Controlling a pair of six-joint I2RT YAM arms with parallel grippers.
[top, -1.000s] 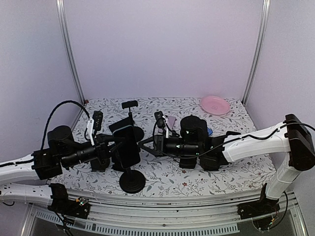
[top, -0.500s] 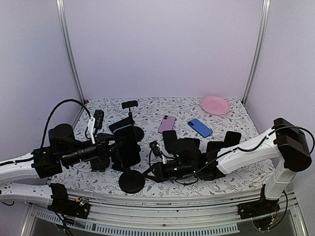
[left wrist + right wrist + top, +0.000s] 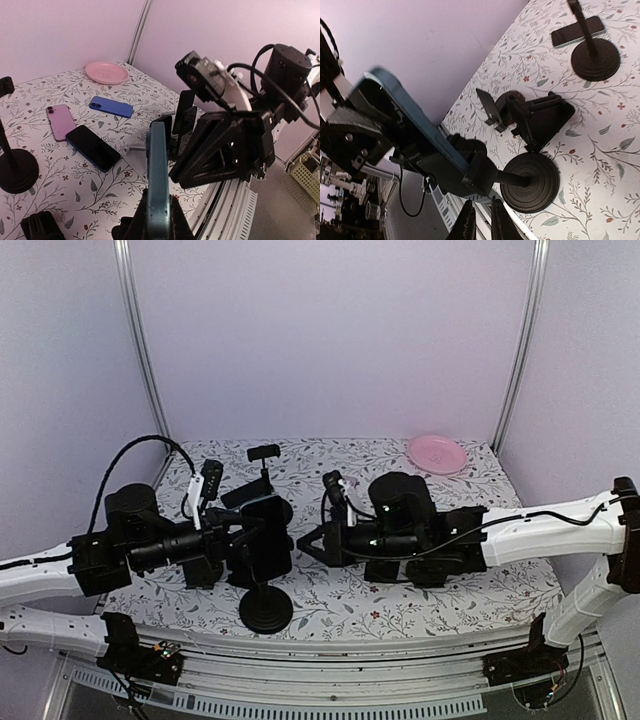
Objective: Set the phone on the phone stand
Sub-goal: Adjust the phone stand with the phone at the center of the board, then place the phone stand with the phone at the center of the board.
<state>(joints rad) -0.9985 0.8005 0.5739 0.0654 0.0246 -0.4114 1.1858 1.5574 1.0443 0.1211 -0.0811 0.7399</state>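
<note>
Down at the near edge we see the table (image 3: 470,600) under a white cloth printed with leaves and small flowers, closed in by pale lilac walls (image 3: 330,340) with metal corner posts (image 3: 140,340).

Closest to us is the phone stand (image 3: 267,612), its round black base close to the front edge and its pole rising straight up. At the top of that pole is the teal phone (image 3: 157,165), on edge against the stand's holder; we cannot tell whether it is seated. The left claw (image 3: 245,540) comes in from the left and is clenched on the phone's side. Facing it from the right, just beside the phone, the right claw (image 3: 482,222) is all but clenched, a sliver of gap between its tips and nothing in it.

Mid-table, behind the right arm, three phones lie flat: a black phone (image 3: 94,147), a pink phone (image 3: 61,121) beside it, and a blue phone (image 3: 111,106) further back. A second stand (image 3: 265,453) rises behind the first.

Far right corner, a pink plate (image 3: 437,453) sits near the back edge. The cloth to the right front lies bare.
</note>
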